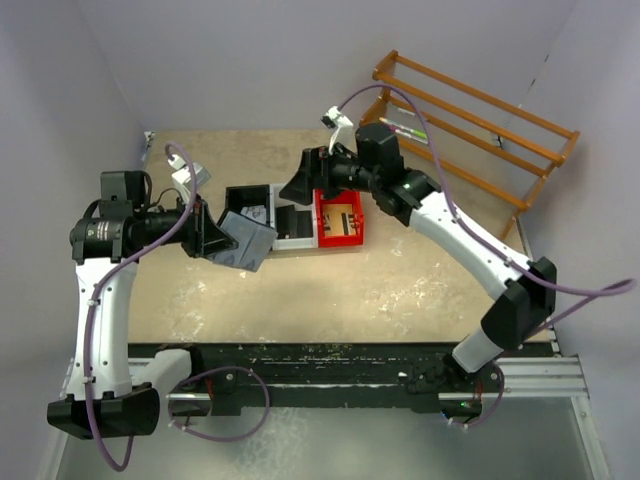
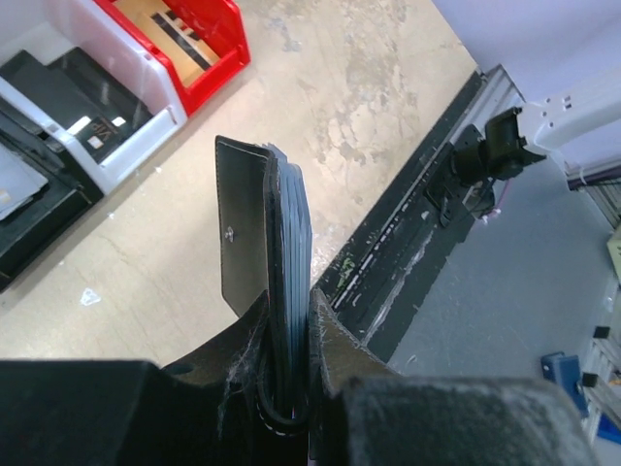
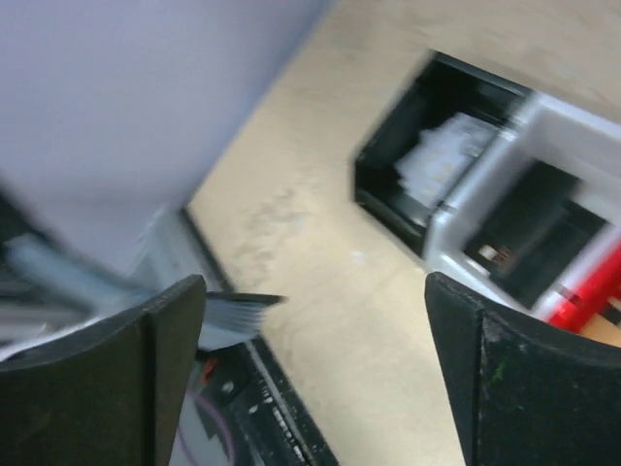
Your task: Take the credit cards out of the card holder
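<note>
The card holder [image 2: 243, 243] is clamped in the left gripper [image 2: 291, 320] above the table, near the trays [image 1: 295, 242], with its clear plastic sleeves showing — and the right gripper [image 3: 312, 291] is spread wide, empty.

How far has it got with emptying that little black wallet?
At least partway. A pale grey piece lies in the black tray, maybe a card already removed. The left gripper clamps the card holder, its clear plastic sleeves showing. The right gripper hangs open and empty, and no cards show in the holder.
</note>
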`<state>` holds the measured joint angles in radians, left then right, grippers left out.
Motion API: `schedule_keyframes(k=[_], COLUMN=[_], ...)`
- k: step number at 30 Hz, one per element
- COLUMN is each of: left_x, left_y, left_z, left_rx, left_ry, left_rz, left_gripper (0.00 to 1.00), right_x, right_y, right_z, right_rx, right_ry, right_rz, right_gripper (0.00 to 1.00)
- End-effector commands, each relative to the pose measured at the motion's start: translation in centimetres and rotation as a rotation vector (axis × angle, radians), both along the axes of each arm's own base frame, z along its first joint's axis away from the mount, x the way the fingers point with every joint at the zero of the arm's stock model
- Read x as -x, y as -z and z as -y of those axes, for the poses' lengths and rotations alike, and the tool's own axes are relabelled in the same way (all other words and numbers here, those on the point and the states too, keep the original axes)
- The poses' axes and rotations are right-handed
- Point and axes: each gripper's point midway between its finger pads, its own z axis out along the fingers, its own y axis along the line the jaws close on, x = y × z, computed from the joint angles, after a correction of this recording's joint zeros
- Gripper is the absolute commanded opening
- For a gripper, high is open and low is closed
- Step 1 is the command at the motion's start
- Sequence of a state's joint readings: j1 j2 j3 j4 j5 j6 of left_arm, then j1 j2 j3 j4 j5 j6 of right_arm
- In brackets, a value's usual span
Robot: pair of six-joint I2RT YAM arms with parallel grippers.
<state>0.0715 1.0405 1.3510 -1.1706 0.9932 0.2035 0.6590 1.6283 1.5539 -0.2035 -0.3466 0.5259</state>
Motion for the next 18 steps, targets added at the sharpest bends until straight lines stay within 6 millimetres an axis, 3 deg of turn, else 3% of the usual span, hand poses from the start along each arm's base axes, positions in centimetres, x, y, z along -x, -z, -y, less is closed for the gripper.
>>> schedule_keyframes(k=[1,4,12,16,18], left_x=[1.3,1.6,3.2,3.5,3.6], left_y=[-1.7,-1.9,-3.3,-3.5,-3.6], left_z=[1.4,1.7,2.6,2.8,2.9], left_rx=[0.078,0.100,0.176,0.192,0.196], left_ry=[0.141,0.172,0.278,0.299,0.305], left_rz=[0.069,0.074,0.110,0.104,0.107], left_gripper=[0.05,0.05,0.07,0.08,0.08], right_x=[6.8,10.1,14.1,16.4,16.9], right_y=[-5.9,-7.5,-6.6,-6.1,-5.8], right_z=[-2.7,-4.5,-6.6,-7.2,-7.3], right_rx=[-0.176,-0.154,-0.128,-0.124,-0.129], right_ry=[-0.401,-0.552,-0.755,-0.852,-0.884], right_rz=[0.152,0.206,0.208,0.200,0.175], right_gripper=[0.98,0.99,0.93,0.84,0.73])
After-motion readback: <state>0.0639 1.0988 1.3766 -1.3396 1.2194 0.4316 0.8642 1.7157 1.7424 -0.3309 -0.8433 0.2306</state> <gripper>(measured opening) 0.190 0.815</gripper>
